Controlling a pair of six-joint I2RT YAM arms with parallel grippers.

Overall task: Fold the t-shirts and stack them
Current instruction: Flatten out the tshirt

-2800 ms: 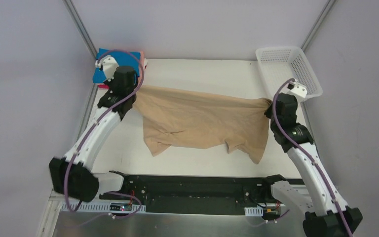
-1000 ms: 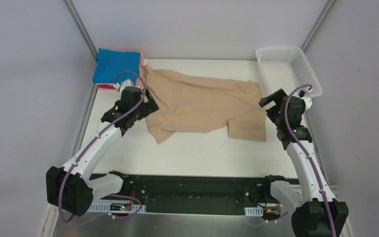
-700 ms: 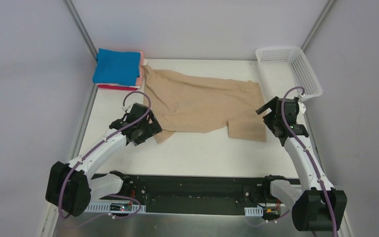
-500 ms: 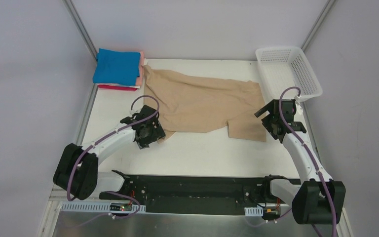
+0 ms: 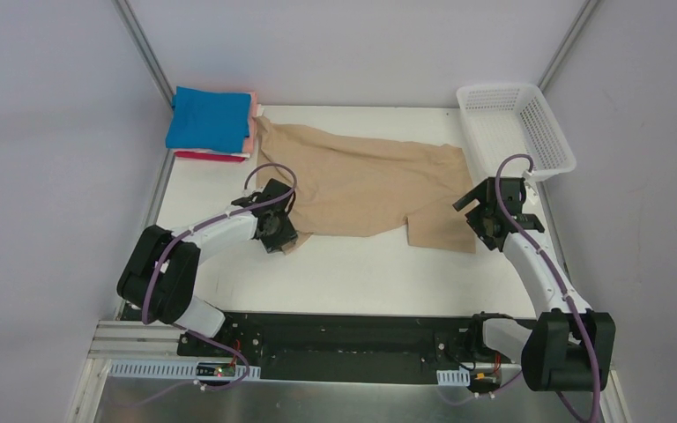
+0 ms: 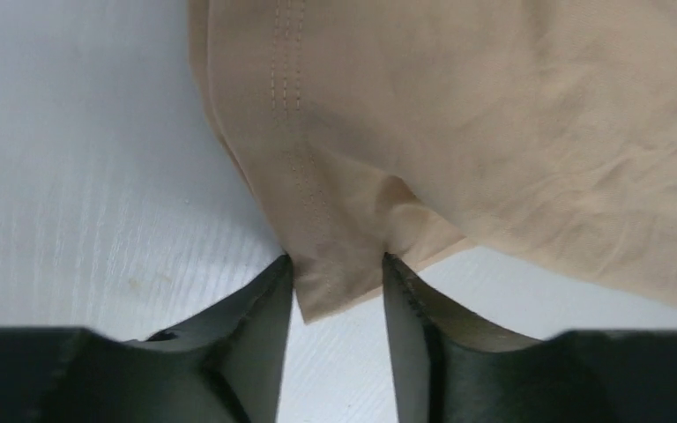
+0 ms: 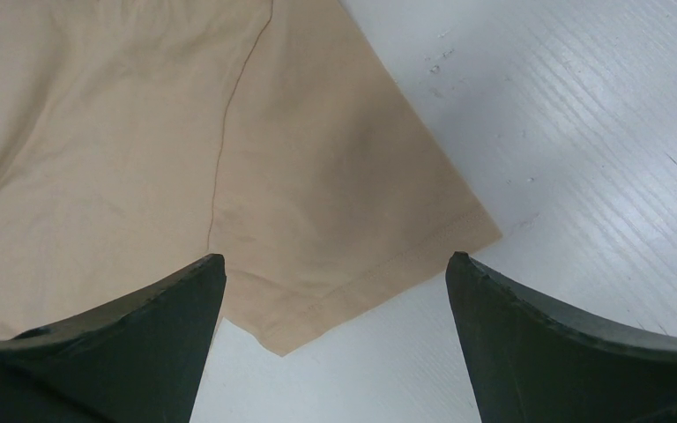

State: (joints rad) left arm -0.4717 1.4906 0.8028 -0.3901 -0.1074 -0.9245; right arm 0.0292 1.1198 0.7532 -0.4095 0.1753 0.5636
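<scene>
**Now: hem corner and sleeve being taken up for the next fold**

- Tan t-shirt [image 5: 361, 187] lies spread across the far half of the table [image 5: 353, 275], wrinkled and already folded in half. Its far left corner is just beside the folded stack.
- Stack at the far left corner: blue shirt [image 5: 210, 119] on top, with a pink edge [image 5: 250, 125] and a red edge [image 5: 196, 156] showing beneath.
- White mesh basket [image 5: 548, 132] stands at the far right, apart from the cloth.
- Left gripper [image 6: 337, 264] is low on the table at the shirt's near left hem corner [image 6: 322, 295]. The jaws are narrowed with one finger on each side of the tip, and the cloth lies flat between them. No pinch is visible yet.
- Right gripper [image 7: 335, 258] hangs over the near right flap [image 7: 353, 220] with its jaws spread wide and holding nothing.

Step in hand, by my reading: getting a hold on both near corners before turning the shirt over on itself.

Next move calls for the left fingers to catch both layers of the tip. The right needs to drop onto the sleeve and close. Lifting one-sided would likely skew the cloth.
</scene>
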